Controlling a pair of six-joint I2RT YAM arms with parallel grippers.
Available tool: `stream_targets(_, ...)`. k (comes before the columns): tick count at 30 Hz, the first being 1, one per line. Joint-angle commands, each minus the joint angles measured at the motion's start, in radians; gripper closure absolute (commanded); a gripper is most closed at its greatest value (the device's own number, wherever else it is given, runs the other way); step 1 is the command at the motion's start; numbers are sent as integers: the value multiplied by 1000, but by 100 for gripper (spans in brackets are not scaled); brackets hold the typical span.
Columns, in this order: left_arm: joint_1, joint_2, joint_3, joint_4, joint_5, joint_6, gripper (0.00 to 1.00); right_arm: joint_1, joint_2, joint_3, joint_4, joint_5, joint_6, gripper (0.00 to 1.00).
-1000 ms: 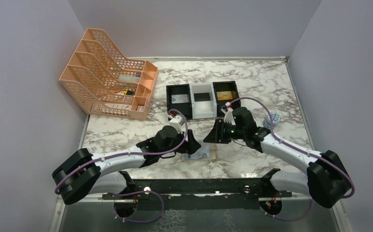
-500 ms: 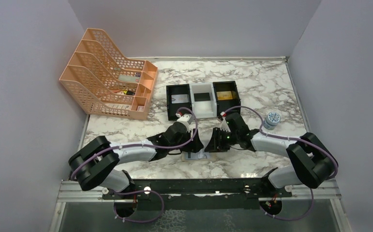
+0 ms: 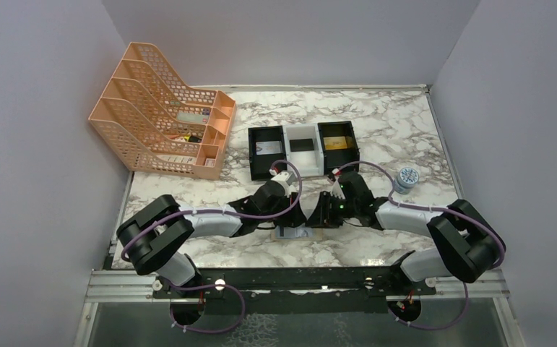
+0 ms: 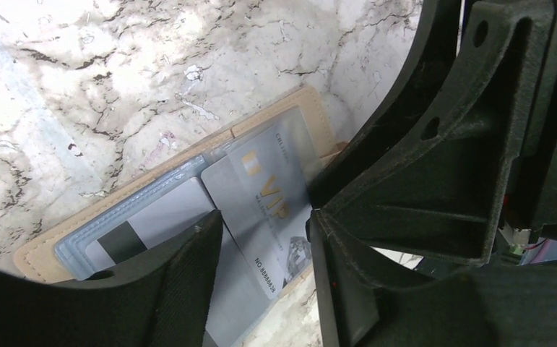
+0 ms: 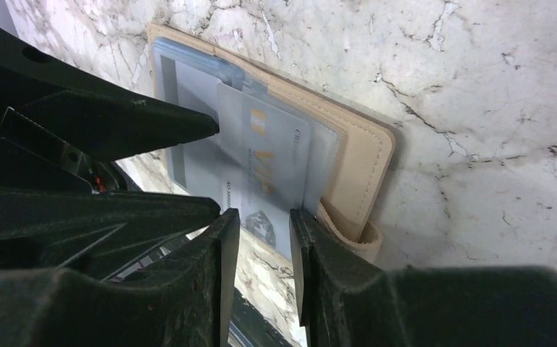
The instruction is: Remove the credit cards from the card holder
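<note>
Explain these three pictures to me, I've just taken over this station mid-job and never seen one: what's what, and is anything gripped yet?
You're driving two robot arms bolted to the near edge of a marble table. The wide picture looks down from above and behind them. The other two come from a camera on each wrist, so the black prongs at the bottom are that arm's own fingers. The left gripper and right gripper meet over an open tan card holder lying flat. A silver VIP card sticks partly out of its pocket, beside a grey card. Both grippers' jaws stand apart over the silver card; nothing is lifted. Farther back: a peach file rack, three small trays and a small round object.
</note>
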Motion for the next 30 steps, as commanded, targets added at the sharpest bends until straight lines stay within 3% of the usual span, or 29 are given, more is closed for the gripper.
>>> stream_targets(1,1,43,-12,-4,-10,-42,52,-6,5,-41,-45,171,-8,67)
stream_targets(6,0,68,23,-87,-33,-75,63,-6,-5,-45,-46,190,5,69)
stream_targets(21,1,19,-8,-18,35,-98,70,-5,-17,-19,-84,229,2,73)
stream_targets(30,0,16,-32,-9,5,-148,68,-6,-20,-54,-77,245,24,77)
